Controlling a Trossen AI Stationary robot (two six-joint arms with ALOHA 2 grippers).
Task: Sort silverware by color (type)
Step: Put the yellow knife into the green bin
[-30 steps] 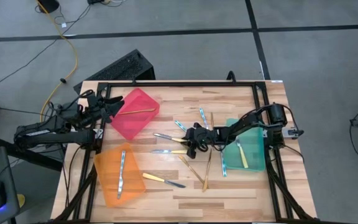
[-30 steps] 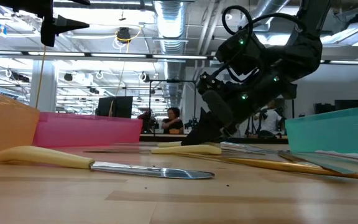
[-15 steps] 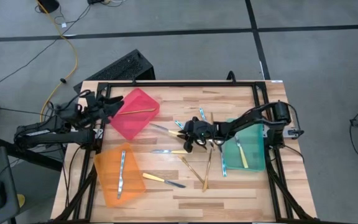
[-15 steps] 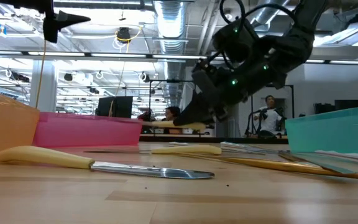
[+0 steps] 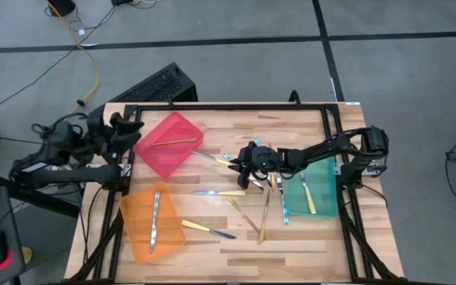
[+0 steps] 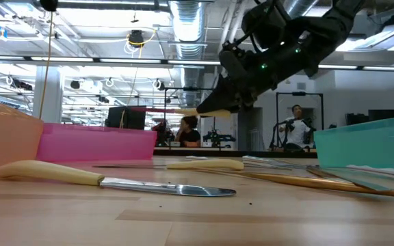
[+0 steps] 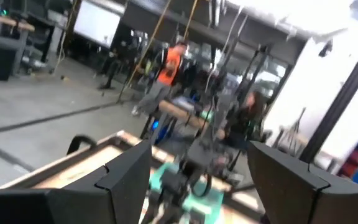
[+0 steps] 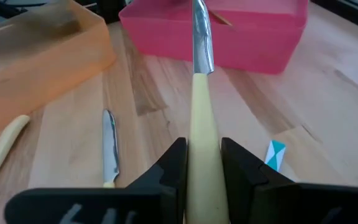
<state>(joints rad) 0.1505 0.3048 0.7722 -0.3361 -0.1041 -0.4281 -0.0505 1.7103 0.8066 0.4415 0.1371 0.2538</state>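
My right gripper [image 5: 244, 163] hangs over the table's middle, shut on a yellow-handled knife [image 5: 216, 158] whose silver blade [image 8: 202, 37] points at the red bin [image 5: 169, 144]. More silverware lies loose on the wood: yellow-handled knives [image 5: 220, 192] [image 5: 208, 229], gold pieces [image 5: 264, 214] and silvery-blue ones [image 5: 285, 207]. The red bin holds a gold piece [image 5: 172, 142]. A silvery-blue piece [image 5: 155, 218] lies in the orange bin [image 5: 150, 237]. A yellow-handled piece [image 5: 309, 194] sits in the teal bin [image 5: 323, 170]. My left gripper [image 7: 201, 180] waits open above the table's left edge. My right gripper pinches the knife's yellow handle [image 8: 202, 155] between its two fingers [image 8: 169, 165]. It comes from the table's right, slanting slightly down, and the fingers lie along the knife. The knife is lifted clear of the table, nearly level, its blade sticking out ahead of the fingertips [image 6: 200, 111].
The three bins stand at the far left, near left and right of the wooden table [image 5: 307, 245]. A black frame rail [image 5: 228, 105] runs along the far edge. People stand in the room beyond the table.
My right gripper has risen with the yellow-handled knife, which lay among the loose pieces and now hangs clear of the table, and has drifted slightly toward the far edge. My left gripper has drawn back from the red bin toward the table's left edge, rising and turning.
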